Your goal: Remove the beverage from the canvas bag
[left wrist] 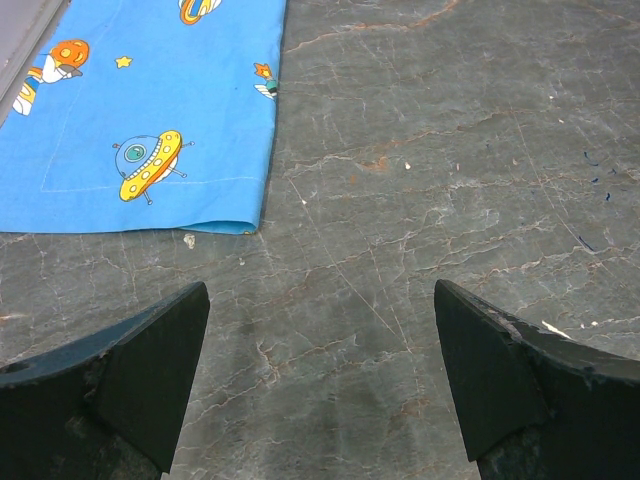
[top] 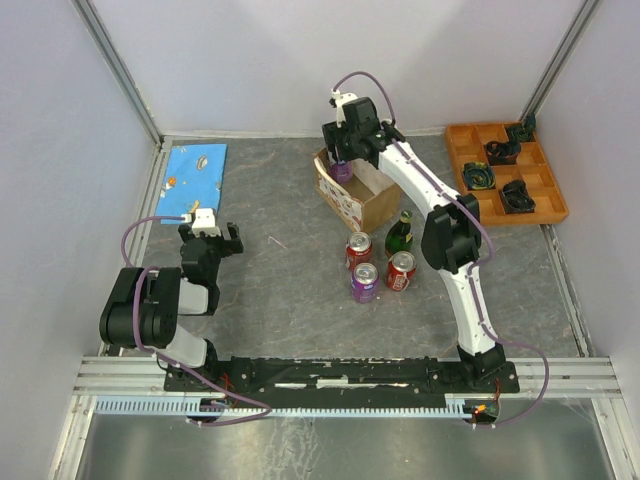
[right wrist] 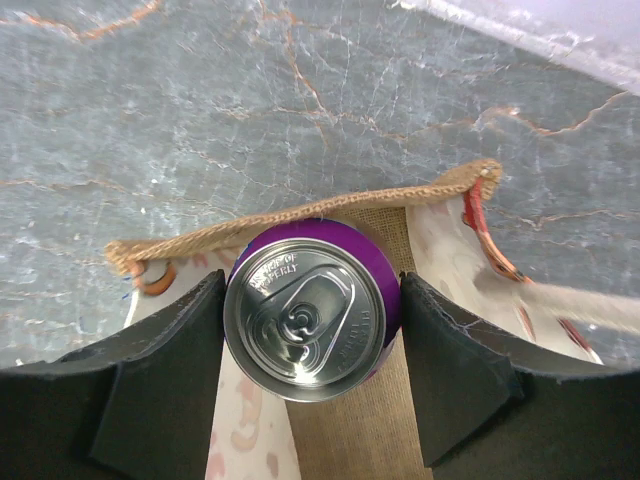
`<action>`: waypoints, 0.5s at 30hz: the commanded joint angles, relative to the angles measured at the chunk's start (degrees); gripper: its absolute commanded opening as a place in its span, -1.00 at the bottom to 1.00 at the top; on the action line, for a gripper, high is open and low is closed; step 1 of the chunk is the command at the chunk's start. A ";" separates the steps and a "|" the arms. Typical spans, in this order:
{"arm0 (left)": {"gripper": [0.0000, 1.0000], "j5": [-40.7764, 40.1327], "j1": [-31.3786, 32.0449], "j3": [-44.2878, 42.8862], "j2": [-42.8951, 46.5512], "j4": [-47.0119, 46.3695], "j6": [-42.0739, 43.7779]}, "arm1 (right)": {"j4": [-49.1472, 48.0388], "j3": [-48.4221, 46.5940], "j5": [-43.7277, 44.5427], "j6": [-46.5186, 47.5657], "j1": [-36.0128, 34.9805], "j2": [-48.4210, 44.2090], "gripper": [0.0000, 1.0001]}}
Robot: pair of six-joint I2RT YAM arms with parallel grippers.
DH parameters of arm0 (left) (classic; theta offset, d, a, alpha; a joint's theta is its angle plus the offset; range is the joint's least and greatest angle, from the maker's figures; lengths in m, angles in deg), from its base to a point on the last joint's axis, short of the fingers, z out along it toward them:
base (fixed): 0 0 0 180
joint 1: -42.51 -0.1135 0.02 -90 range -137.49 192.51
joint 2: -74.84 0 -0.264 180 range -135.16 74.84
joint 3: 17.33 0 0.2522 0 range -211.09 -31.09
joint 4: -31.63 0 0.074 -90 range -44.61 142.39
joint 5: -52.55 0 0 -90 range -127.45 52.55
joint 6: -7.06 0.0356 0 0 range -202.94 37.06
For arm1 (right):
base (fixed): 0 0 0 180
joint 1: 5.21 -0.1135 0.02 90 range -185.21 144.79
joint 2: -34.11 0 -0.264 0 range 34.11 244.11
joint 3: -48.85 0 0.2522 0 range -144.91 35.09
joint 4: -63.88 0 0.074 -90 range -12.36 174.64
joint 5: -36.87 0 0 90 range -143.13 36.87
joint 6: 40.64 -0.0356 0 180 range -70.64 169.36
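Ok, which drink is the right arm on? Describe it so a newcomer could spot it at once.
Find the canvas bag at the far middle of the table, left of the orange tray. A purple can sits in its mouth, held by the right gripper. The only other purple can stands out on the table beside two red cans and a green bottle.

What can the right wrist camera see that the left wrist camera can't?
Only the right wrist view shows a purple can with a silver top, pinched by the right gripper over the open canvas bag. Only the left wrist view shows a blue cloth with a yellow flying saucer on it, and the left gripper open with nothing in it. Both show the grey, stone-patterned table and two black fingers at the bottom of the picture.
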 commanded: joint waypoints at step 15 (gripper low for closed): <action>0.99 0.19 -0.24 -1.15 0.16 -1.84 -0.58 | -9.87 19.67 -0.90 6.78 -5.91 -36.89 -1.00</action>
